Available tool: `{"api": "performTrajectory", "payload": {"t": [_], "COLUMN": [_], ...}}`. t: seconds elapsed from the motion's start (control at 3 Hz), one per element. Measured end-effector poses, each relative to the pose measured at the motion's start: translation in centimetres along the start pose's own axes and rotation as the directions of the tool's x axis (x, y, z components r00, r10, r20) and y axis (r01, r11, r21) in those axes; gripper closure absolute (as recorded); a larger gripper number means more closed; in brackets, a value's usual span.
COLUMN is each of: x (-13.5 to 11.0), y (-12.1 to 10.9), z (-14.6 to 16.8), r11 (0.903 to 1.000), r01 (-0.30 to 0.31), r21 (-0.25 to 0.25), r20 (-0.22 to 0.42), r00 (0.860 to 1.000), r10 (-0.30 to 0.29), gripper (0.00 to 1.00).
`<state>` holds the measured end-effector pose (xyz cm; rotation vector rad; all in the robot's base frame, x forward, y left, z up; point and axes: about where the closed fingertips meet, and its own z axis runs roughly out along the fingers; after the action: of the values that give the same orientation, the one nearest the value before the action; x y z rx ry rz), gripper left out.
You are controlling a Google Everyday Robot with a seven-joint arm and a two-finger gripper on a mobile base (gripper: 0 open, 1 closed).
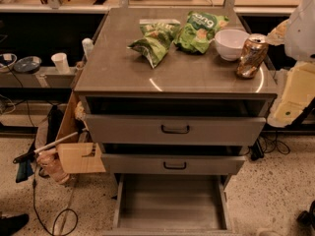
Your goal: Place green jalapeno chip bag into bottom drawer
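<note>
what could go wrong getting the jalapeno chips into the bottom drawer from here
The jalapeno chip bag lies right beside a brighter green bag, so the wrong one could get grabbed.
The gripper is in view; its arm at the right edge could knock the can or bowl reaching in.
The two drawers above the open bottom drawer stick out and could block the drop.

The robot's white arm (305, 26) stands off the back right corner of the surface (118, 63), cut by the frame edge. Its pale claw (293, 97) hangs lower, just beside the surface's right front corner.
</note>
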<state>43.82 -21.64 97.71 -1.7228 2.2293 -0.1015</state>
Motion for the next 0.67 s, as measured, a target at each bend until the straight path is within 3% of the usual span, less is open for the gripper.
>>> {"api": "performTrajectory", "payload": {"t": [0.67], "x": [-0.6], "y": [-1.1], "z": [-0.2], "r11": [0.9996], "r01": [0.013], "r21": [0.024], "r20": [0.003], "r00": [1.000], "r10": [-0.013], "gripper": [0.00]}}
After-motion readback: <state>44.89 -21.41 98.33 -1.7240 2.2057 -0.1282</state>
